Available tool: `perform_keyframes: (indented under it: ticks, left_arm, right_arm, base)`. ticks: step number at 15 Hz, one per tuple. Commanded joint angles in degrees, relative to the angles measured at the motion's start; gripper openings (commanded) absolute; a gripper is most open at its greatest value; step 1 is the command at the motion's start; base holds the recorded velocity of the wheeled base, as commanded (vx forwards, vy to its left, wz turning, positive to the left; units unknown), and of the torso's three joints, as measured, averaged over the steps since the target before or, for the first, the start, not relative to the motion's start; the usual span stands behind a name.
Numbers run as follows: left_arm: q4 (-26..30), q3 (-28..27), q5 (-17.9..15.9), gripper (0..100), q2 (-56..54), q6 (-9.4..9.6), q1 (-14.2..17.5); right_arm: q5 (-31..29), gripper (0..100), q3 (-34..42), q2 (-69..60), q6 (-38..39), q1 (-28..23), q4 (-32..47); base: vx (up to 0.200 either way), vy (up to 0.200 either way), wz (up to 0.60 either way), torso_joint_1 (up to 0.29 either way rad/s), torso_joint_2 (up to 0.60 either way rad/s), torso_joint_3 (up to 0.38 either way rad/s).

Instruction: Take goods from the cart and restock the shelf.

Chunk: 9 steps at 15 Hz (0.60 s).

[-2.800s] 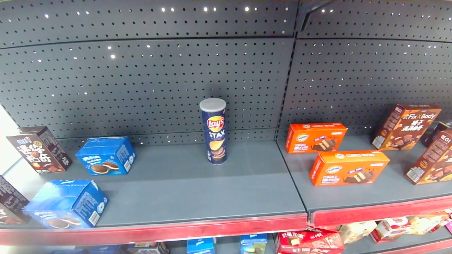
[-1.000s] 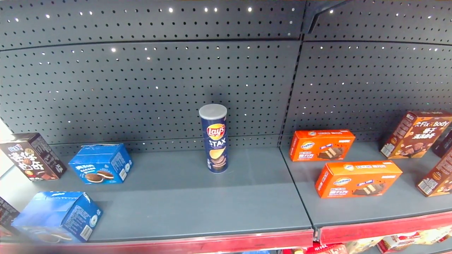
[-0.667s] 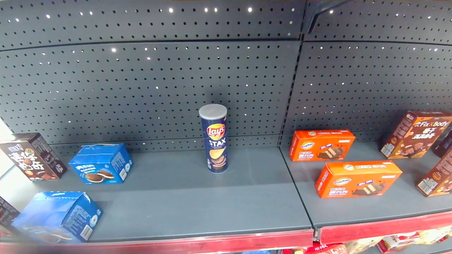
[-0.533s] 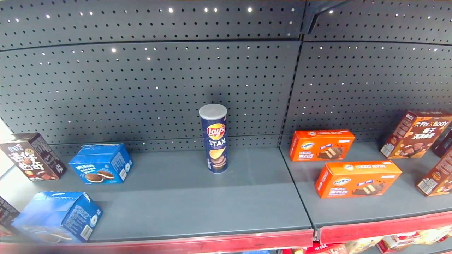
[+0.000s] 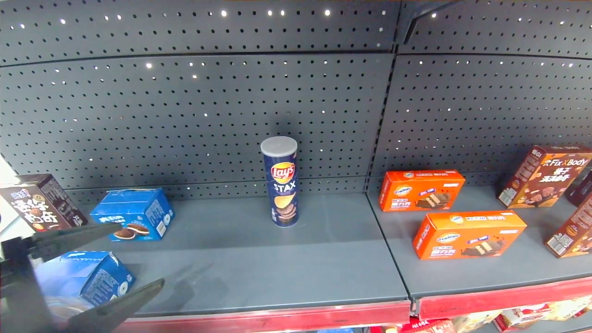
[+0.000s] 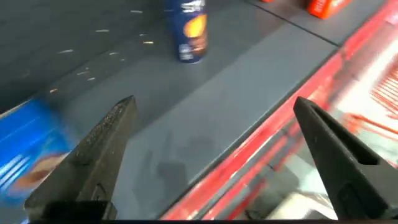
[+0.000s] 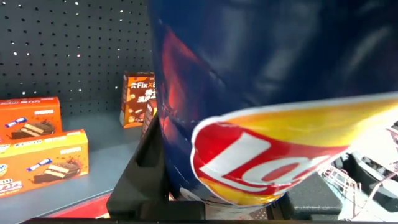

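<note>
Left claw (image 5: 141, 253) gapes wide, empty; one chip can (image 5: 281, 180) stands on the shelf (image 5: 259, 263) ahead of it. Right claw (image 7: 227, 193) grips a blue chip pack (image 7: 261, 68), not yet shelved.

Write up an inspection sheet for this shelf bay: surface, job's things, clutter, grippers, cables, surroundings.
Surface: grey shelf with a red front edge, its middle mostly bare.
Job's things: one chip can upright near the back; a blue chip pack in the right gripper.
Clutter: two blue cookie boxes at left, two orange boxes at right, brown boxes far right.
Grippers: left gripper open and empty over the shelf's front left; right gripper shut on the blue chip pack.
Cables: nothing seen.
Surroundings: perforated back panel; more goods below.
</note>
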Motion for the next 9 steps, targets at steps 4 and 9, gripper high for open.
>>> perform_keyframes:
  ticks: [4, 9]
  left_arm:
    - [-2.14, -16.89, 2.61, 100, 27.60, 0.16, -9.20]
    - [-4.86, -13.20, 9.99, 100, 28.74, -5.99, -8.67]
  right_arm:
    - [0.76, 0, 0.31, 3.75, 1.10, 0.15, -0.27]
    - [5.06, 0, 3.03, 9.11, 2.07, 1.56, -1.33]
  base:
    - [0.000, 0.000, 0.00, 0.000, 0.00, 0.000]
    - [0.000, 0.000, 0.00, 0.000, 0.00, 0.000]
